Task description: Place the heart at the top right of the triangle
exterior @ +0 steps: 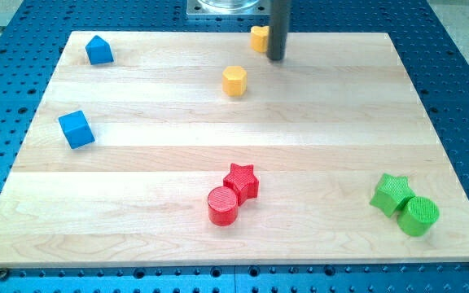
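Note:
My tip (276,59) rests on the wooden board near the view's top, just right of centre. A small yellow block, the heart (258,38), sits right against the rod's left side and is partly hidden by it. The blue triangle-like block with a pointed top (98,50) is far off in the board's top left corner. A yellow hexagon-like block (234,80) lies a little below and left of my tip, apart from it.
A blue cube (76,129) sits at the left edge. A red star (242,181) touches a red cylinder (223,206) at bottom centre. A green star (392,194) touches a green cylinder (418,216) at bottom right. The wooden board (340,122) lies on a blue perforated table.

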Available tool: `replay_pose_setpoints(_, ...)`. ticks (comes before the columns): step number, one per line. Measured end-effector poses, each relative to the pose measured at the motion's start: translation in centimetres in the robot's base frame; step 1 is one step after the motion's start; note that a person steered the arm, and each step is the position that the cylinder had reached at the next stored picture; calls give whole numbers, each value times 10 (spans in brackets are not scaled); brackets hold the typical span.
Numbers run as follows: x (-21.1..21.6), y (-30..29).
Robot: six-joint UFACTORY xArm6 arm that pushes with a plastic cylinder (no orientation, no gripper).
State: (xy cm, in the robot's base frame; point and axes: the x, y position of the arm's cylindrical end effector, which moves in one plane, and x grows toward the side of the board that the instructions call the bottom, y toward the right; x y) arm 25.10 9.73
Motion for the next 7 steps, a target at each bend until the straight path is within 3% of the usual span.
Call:
replay_pose_setpoints(2, -21, 28)
replay_pose_setpoints(4, -29, 4)
replay_pose_setpoints(6, -21, -94)
replay_pose_setpoints(7, -19, -39)
